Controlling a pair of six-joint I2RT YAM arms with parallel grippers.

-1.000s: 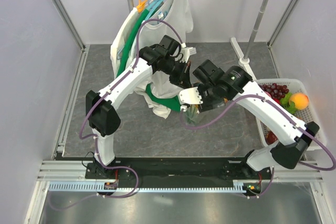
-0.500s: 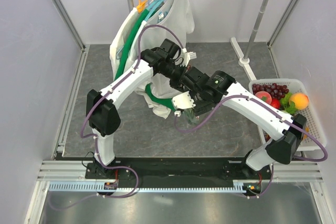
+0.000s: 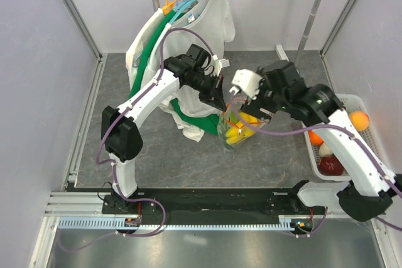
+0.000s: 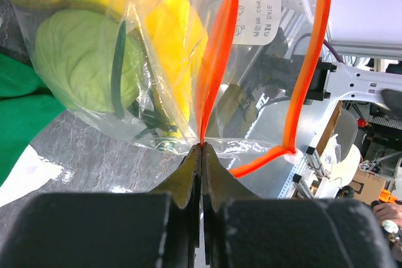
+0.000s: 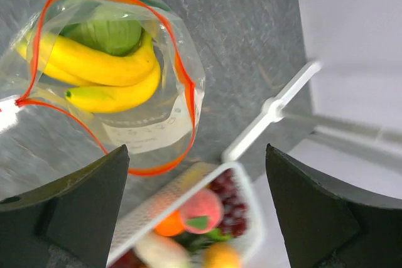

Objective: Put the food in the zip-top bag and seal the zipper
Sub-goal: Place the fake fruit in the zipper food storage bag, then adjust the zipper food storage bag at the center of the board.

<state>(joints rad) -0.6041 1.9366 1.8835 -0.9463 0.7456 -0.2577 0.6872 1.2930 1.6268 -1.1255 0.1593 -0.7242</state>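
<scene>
One clear see-through plastic zip-top bag (image 5: 188, 101), mouth edged by a red-orange plastic zipper strip (image 4: 217, 48), with a white printed label; inside it, curved yellow bananas (image 5: 100, 67) with green-tinged tips and a pale green round vegetable (image 5: 107, 34). White slatted plastic basket (image 3: 310, 149), with dark red grapes (image 5: 229, 192) and a pink-orange peach (image 5: 201, 208). Mottled dark grey table surface (image 5: 239, 42); bright green cloth garment (image 3: 188, 116); plain white T-shirt (image 3: 213, 14).

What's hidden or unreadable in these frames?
- Contents of the basket: in the top view the right arm covers most of them; in the right wrist view they are blurred and cut off by the bottom edge.
- Text on the bag label: upside down and partly cut off in the left wrist view, blurred in the right wrist view.
- The green item: the bananas overlap it, so its type is unclear.
</scene>
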